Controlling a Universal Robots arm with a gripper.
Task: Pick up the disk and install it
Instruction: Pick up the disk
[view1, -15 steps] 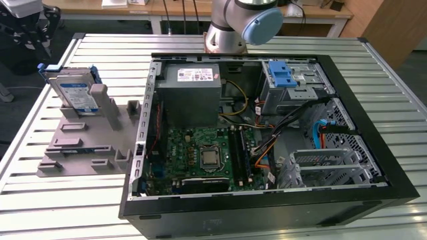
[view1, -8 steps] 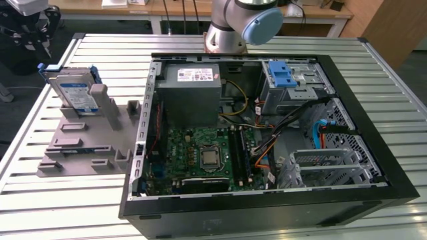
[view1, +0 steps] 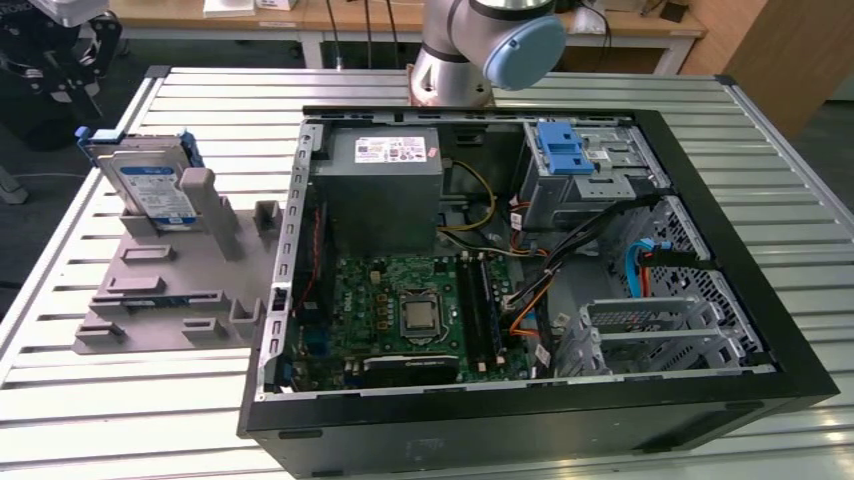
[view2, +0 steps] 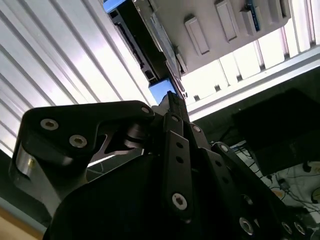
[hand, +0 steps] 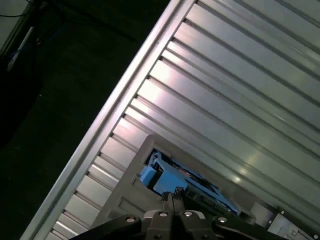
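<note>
Disk (view1: 147, 185) upright in grey holder (view1: 160, 290), exterior view's upper left. Tool (hand: 172, 196) pinched together, empty, near blue bracket (hand: 165, 181); spread, square up first.

Disk (view1: 147, 188) upright in holder (view1: 167, 290), exterior view's left of PC case (view1: 534, 432); both on table (view1: 120, 410).

Silver, blue-framed disk (view1: 147, 190); grey holder (view1: 167, 290); black case (view1: 534, 430)

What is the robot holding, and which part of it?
Nothing. The gripper is empty. The disk stands upright in the grey stand, with nothing gripping it.
</note>
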